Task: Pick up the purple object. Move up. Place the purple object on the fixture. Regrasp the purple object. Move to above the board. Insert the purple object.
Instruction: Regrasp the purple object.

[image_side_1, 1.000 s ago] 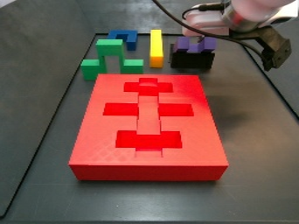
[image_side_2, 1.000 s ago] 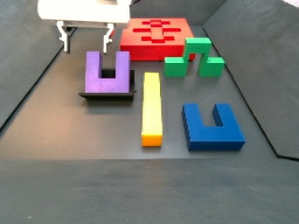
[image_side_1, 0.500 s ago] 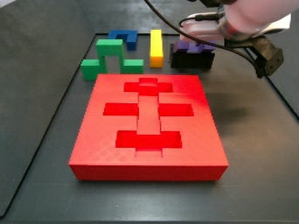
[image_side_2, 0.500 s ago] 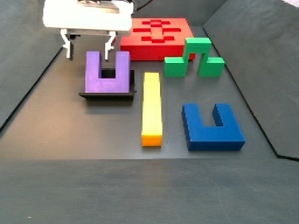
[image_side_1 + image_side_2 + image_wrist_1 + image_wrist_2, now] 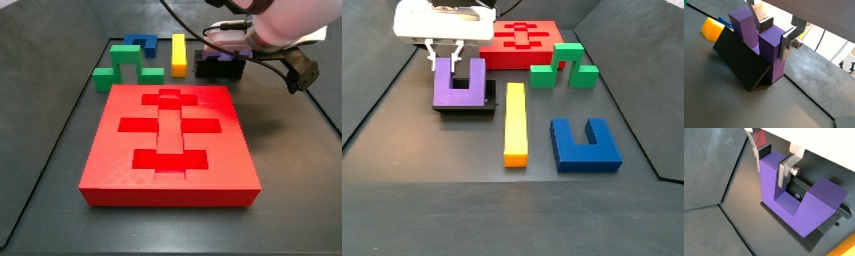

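The purple object [image 5: 456, 95] stands prongs up on the black fixture [image 5: 465, 110] at the back left of the floor. My gripper [image 5: 446, 60] comes down from above and is shut on one prong. In both wrist views the silver fingers sit flush against that prong's two sides: gripper [image 5: 776, 40] on purple object [image 5: 767, 55] over fixture [image 5: 741, 62], and gripper [image 5: 773, 170] on purple object [image 5: 784, 203]. In a side view my gripper [image 5: 227, 45] hides most of the purple object [image 5: 225, 57]. The red board [image 5: 120, 170] lies flat nearby.
A yellow bar [image 5: 515, 125] lies right beside the fixture. A blue U-shaped block [image 5: 585, 145] sits further out, and green blocks [image 5: 563, 65] lie next to the board [image 5: 496, 55]. Dark walls close in the floor on both sides.
My gripper has shifted over the purple object and come down, and its fingers have closed in from a wider spread onto one prong.
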Robot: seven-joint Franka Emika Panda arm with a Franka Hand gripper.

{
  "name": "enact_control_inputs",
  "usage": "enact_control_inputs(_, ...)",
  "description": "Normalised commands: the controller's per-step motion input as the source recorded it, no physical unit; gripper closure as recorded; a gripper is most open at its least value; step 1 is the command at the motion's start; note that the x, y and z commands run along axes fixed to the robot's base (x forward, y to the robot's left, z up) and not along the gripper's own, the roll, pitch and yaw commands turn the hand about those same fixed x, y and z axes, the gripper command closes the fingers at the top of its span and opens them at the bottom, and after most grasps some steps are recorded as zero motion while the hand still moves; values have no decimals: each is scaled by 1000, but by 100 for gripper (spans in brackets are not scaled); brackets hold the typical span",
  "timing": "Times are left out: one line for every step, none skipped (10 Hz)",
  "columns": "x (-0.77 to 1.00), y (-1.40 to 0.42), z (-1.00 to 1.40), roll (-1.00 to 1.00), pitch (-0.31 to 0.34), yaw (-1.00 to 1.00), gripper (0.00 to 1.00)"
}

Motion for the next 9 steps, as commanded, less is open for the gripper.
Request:
enact_control_inputs(0, 0, 0, 0, 0, 0, 100)
enact_control_inputs(0, 0, 0, 0, 0, 0, 100)
enact_control_inputs(0, 0, 0, 0, 0, 0, 100)
enact_control_inputs(0, 0, 0, 0, 0, 0, 100)
enact_control_inputs(0, 0, 0, 0, 0, 0, 100)
enact_control_inputs(0, 0, 0, 0, 0, 0, 100)
enact_control_inputs(0, 0, 0, 0, 0, 0, 100)
enact_control_inputs(0, 0, 0, 0, 0, 0, 100)
enact_control_inputs(0, 0, 0, 0, 0, 0, 100)
